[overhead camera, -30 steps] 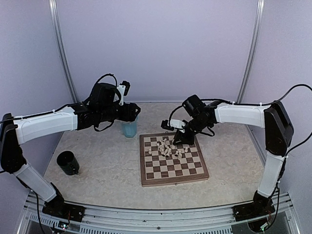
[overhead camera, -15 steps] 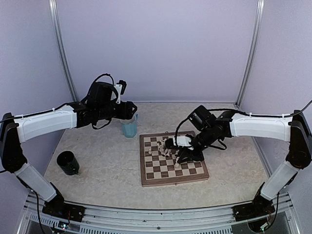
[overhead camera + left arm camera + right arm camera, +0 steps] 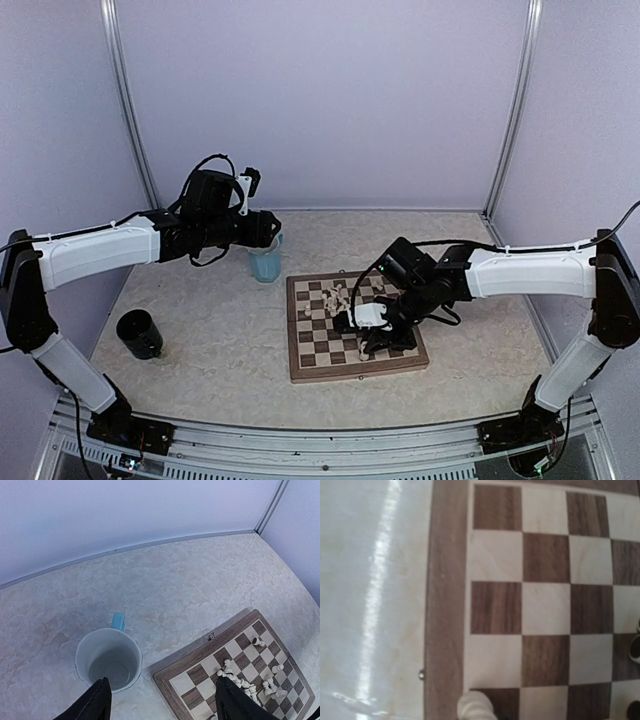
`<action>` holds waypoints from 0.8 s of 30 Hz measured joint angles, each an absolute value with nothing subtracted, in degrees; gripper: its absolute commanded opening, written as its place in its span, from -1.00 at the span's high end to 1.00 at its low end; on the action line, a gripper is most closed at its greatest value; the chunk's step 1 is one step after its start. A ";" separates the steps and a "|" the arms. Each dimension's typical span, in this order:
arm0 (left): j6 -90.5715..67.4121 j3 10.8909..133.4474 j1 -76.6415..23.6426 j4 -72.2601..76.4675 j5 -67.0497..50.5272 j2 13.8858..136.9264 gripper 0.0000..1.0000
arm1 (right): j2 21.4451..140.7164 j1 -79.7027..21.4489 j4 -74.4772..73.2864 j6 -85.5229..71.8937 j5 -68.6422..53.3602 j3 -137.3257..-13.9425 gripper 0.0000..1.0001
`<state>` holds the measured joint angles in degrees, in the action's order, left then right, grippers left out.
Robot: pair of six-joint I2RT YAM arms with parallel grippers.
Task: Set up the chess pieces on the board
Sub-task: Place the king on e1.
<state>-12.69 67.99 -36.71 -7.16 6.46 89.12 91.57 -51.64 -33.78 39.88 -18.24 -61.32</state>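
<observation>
Over the near half of the board [image 3: 350,374], the right arm reaches in from 3 o'clock, its forearm low and nearly level, with the right gripper [image 3: 378,340] pointing down at the squares. A second ago this gripper hung at the board's far edge, at 12 o'clock of where it is now; it has since crossed the loose cluster of chess pieces [image 3: 338,296], which lies at 11 o'clock of it. The left arm has barely shifted.

In the right wrist view the top of a pale piece [image 3: 475,707] shows at the bottom edge, by the board's wooden rim. The fingers are out of sight, so I cannot tell whether it is pinched.

The left gripper [image 3: 162,705] hangs spread wide and empty above the blue cup [image 3: 108,659], which stands on the table [image 3: 220,330] at 10 o'clock of the board.
</observation>
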 measured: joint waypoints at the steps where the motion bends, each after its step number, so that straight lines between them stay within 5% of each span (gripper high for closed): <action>1: -12.64 67.99 -36.71 -7.20 6.46 89.14 -0.42 | 91.79 -51.64 -33.63 39.75 -17.69 -61.32 1.00; 16: -12.56 68.95 -36.71 -8.45 6.46 89.78 -0.42 | 92.82 -51.64 -31.44 39.38 -14.37 -59.96 0.92; 24: -12.56 68.95 -36.73 -8.64 6.44 90.17 -0.42 | 92.90 -51.64 -30.57 38.89 -13.45 -59.77 0.42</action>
